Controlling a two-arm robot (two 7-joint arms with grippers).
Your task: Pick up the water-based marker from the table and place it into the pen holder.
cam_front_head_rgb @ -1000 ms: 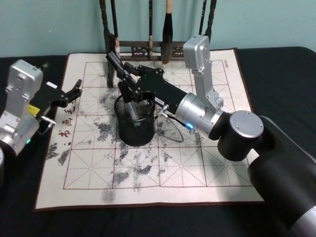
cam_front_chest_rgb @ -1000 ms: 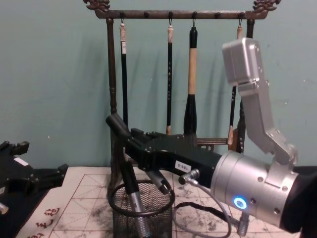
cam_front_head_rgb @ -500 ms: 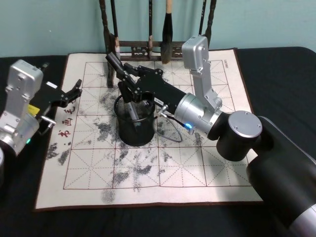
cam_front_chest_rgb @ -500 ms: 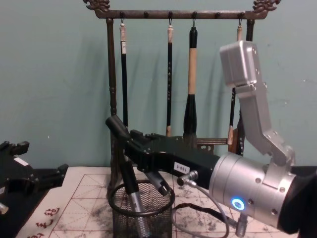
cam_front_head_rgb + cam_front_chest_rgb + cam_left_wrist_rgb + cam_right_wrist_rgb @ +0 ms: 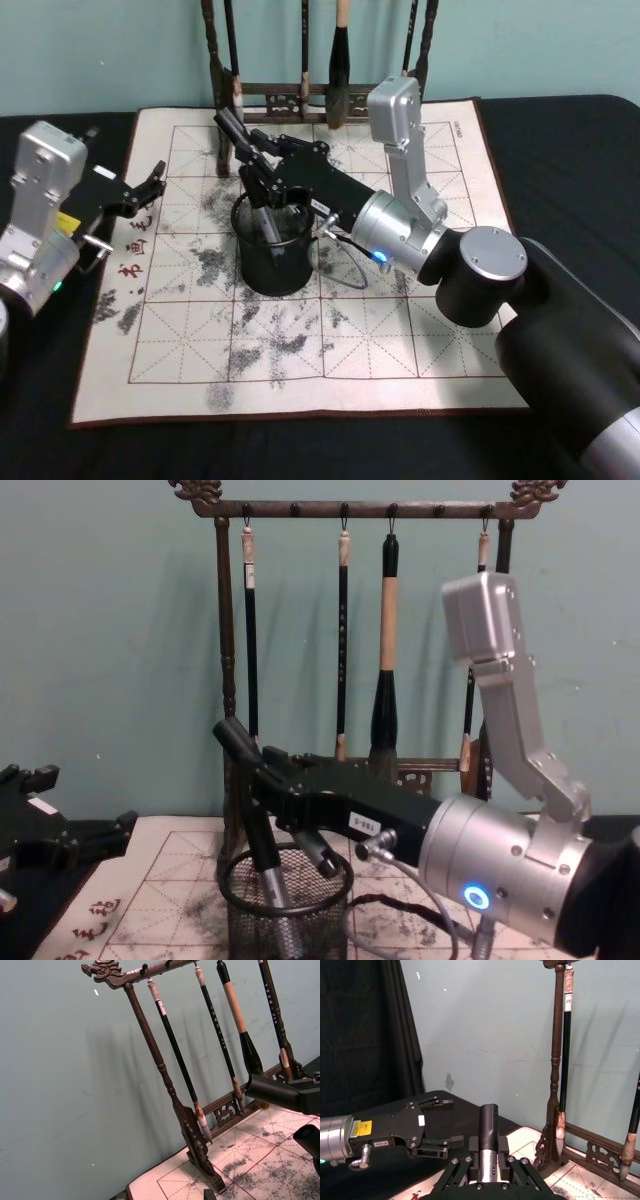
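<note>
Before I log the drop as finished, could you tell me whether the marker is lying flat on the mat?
No; the marker stands tilted in the pen holder, gripped by the right gripper.

A plain blue-green wall [image 5: 110, 630] stands behind everything. It has a few small white marks on it, and soft shadows fall across it. In front of the wall stands a tall dark wooden rack [image 5: 226, 650] with a curly carved top bar [image 5: 360, 508]. Long brushes [image 5: 388, 640] hang from the bar by their ends, some thin and one fat. The rack has a carved low rail [image 5: 300, 92] near its feet. In the right wrist view, a black curtain [image 5: 365, 1035] hangs beside the wall.
</note>
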